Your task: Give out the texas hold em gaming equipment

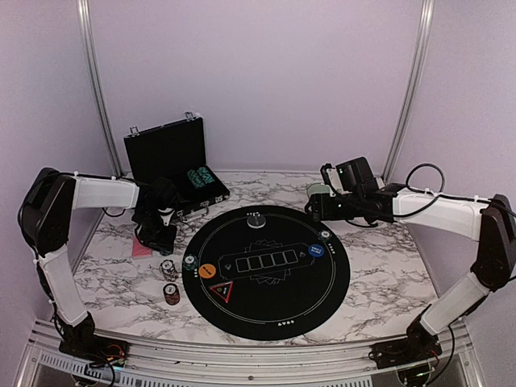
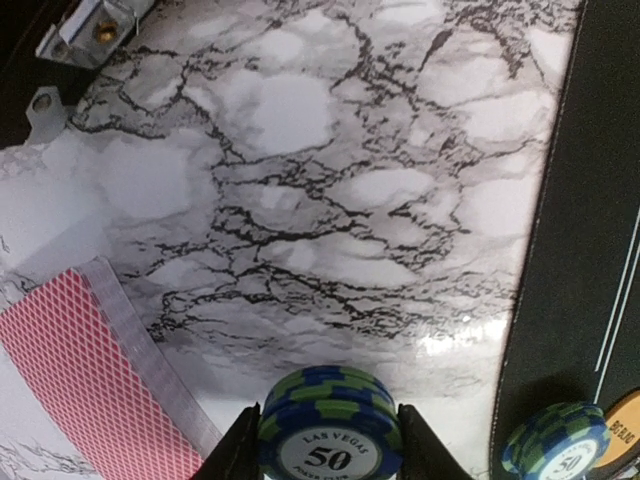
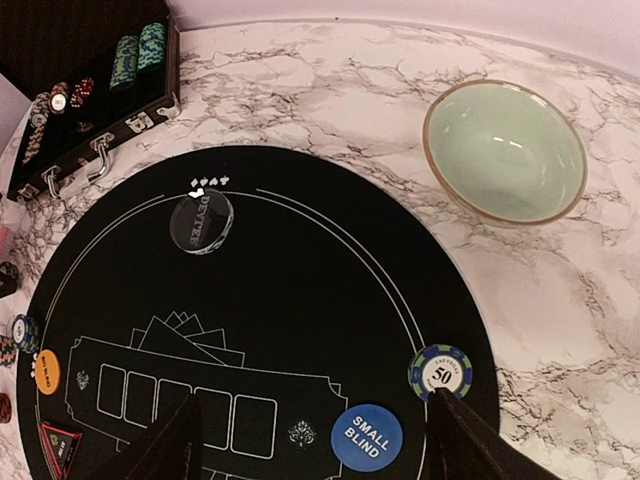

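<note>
View from above a marble table [image 1: 387, 274] with a round black mat [image 1: 266, 318] in the middle. At the left, the left gripper [image 2: 330, 445] is pinching a chip stack [image 2: 328, 395], blue and green at the edge and marked 50, with one finger pressed against each side. The stack sits over bare marble, between the pink-backed playing cards [image 2: 90, 380] on one side and the mat edge on the other. Whether it is off the table cannot be told.

On the mat edge close by lie another chip stack [image 2: 555, 450] and an orange disc [image 2: 625, 430].

The right gripper [image 3: 315, 430] hangs over the far side of the mat with its fingers spread wide, holding nothing. Below it lie a chip [image 3: 441, 372] and a blue disc [image 3: 366, 437]. A green bowl [image 3: 505, 150] stands off the mat, and a black case [image 3: 80, 70] sits at the back.

Risks, as a judgement: the fingers grip only the rounded rim, so lower chips may slip out and roll. A low sweep toward the mat could knock the neighbouring stack or push the cards.
</note>
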You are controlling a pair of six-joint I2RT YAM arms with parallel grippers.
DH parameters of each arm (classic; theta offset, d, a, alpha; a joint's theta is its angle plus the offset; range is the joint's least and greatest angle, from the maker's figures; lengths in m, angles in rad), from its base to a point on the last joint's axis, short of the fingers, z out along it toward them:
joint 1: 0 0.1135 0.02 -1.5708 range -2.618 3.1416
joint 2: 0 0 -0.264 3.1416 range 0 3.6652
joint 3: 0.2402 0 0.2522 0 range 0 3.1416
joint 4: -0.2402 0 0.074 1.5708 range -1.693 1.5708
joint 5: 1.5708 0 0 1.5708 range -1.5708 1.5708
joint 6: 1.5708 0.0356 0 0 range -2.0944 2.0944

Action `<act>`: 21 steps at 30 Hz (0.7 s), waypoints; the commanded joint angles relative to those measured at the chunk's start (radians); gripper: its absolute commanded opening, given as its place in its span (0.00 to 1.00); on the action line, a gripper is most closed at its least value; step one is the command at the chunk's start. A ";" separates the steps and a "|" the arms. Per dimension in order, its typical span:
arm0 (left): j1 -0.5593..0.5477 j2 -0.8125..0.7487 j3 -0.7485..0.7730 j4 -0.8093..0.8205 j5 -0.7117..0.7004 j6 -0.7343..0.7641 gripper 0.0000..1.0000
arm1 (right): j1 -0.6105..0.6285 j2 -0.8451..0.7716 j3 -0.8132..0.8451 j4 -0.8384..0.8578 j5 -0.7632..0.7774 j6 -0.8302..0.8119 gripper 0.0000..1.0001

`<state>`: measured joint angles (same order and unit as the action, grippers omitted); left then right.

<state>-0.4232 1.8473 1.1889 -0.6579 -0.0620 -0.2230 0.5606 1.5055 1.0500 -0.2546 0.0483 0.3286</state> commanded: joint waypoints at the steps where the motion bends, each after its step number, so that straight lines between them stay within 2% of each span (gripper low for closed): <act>1: 0.001 0.022 0.067 -0.040 -0.020 0.004 0.35 | 0.010 -0.026 0.005 0.015 0.014 -0.008 0.74; 10: -0.004 0.081 0.185 -0.079 -0.012 0.007 0.35 | 0.010 -0.028 0.002 0.014 0.019 -0.018 0.74; 21: -0.084 0.222 0.419 -0.168 -0.027 0.010 0.35 | 0.010 -0.024 -0.004 0.017 0.004 -0.024 0.74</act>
<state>-0.4759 2.0216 1.5253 -0.7567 -0.0727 -0.2207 0.5606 1.5051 1.0500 -0.2546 0.0544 0.3134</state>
